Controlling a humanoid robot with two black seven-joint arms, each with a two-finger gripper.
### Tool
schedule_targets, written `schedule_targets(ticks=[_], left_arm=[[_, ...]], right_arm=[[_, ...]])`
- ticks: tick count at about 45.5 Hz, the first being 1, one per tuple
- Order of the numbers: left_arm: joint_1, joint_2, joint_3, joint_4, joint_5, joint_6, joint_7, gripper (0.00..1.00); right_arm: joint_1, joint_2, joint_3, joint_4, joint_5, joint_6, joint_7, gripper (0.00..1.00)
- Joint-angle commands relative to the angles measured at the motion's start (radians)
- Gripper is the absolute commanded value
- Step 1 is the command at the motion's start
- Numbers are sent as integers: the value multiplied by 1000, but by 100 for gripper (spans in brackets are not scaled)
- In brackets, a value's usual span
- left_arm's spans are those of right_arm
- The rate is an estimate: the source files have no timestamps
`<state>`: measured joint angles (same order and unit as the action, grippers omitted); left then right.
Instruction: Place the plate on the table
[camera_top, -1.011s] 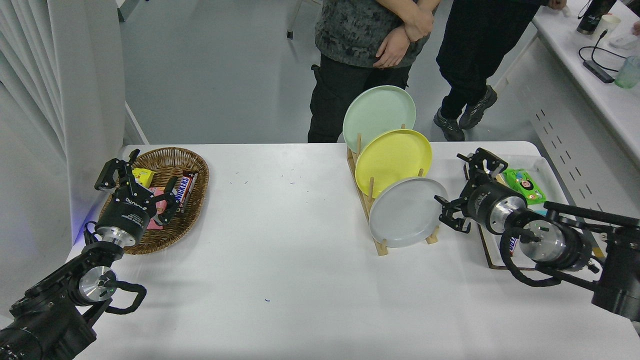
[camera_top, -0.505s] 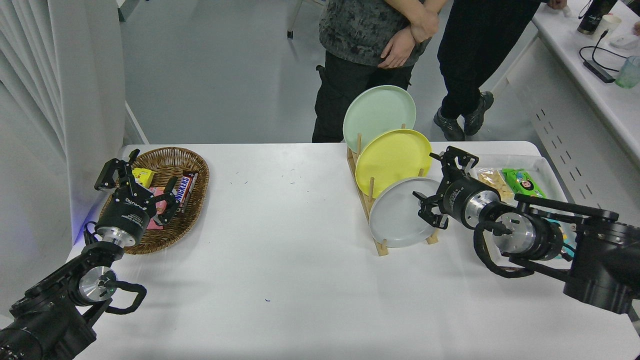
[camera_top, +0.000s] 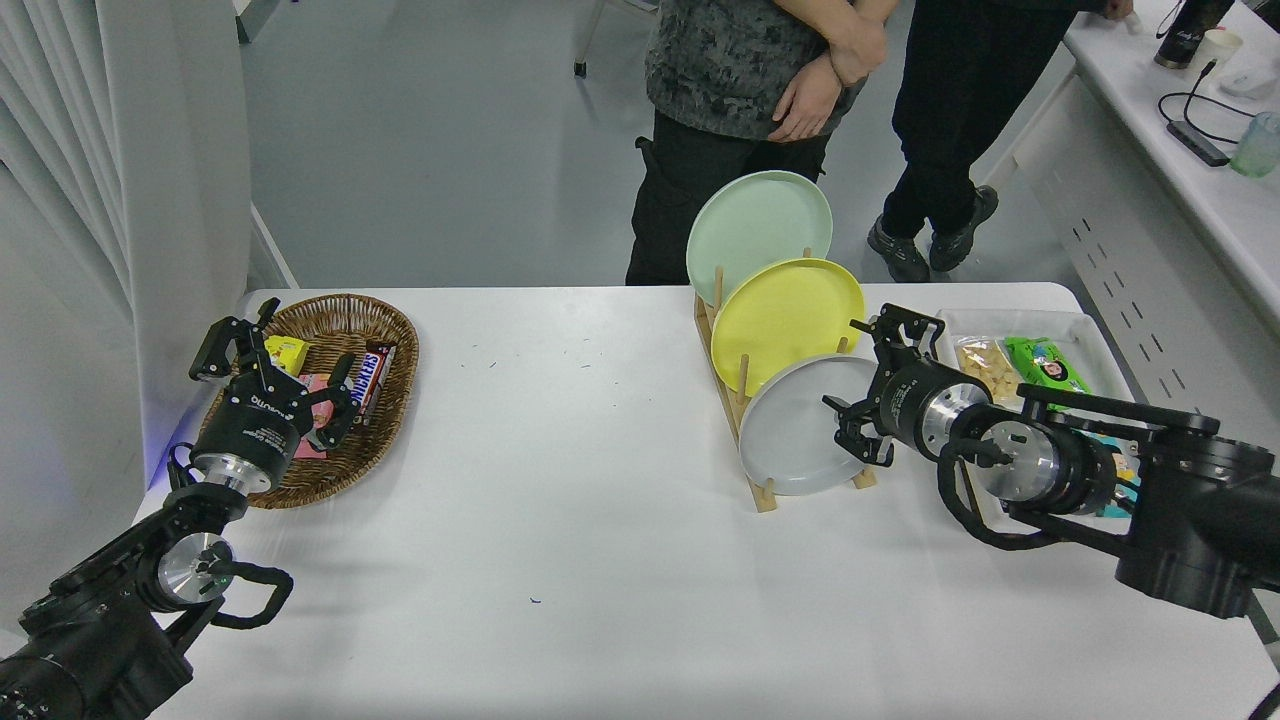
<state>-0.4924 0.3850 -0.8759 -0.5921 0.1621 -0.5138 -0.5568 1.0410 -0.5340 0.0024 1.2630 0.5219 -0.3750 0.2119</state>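
The white table (camera_top: 600, 520) is carrying four things. A brown wicker basket (camera_top: 395, 400) of snacks is sitting near the far left corner, close to the left edge. A wooden dish rack (camera_top: 762, 492) is standing right of the middle, running from the far edge toward the near one, with plates leaning upright in it. A white tray (camera_top: 1075, 325) of packets is lying beside the right edge, near the far right corner, and a dark-edged board (camera_top: 985, 528) is showing under its near end. The near half of the top is showing only a few small dark specks and a tiny blue mark (camera_top: 535, 601).
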Motion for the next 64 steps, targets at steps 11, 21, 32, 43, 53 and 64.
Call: schedule_targets(ticks=[11, 21, 32, 43, 53, 64], left_arm=[[0, 0, 0, 0, 0, 0, 0, 98], [0, 0, 0, 0, 0, 0, 0, 98], [0, 0, 0, 0, -1, 0, 0, 98], [0, 0, 0, 0, 0, 0, 0, 98], [0, 0, 0, 0, 0, 0, 0, 98], [0, 0, 0, 0, -1, 0, 0, 98]], right_arm=[[22, 15, -4, -20, 12, -5, -16, 75], [25, 25, -2, -20, 13, -10, -29, 70], [31, 28, 2, -20, 15, -24, -40, 61], [31, 28, 4, -20, 15, -32, -45, 57], [33, 29, 8, -19, 17, -36, -51, 52], [40, 29, 8, -19, 17, -39, -63, 43]])
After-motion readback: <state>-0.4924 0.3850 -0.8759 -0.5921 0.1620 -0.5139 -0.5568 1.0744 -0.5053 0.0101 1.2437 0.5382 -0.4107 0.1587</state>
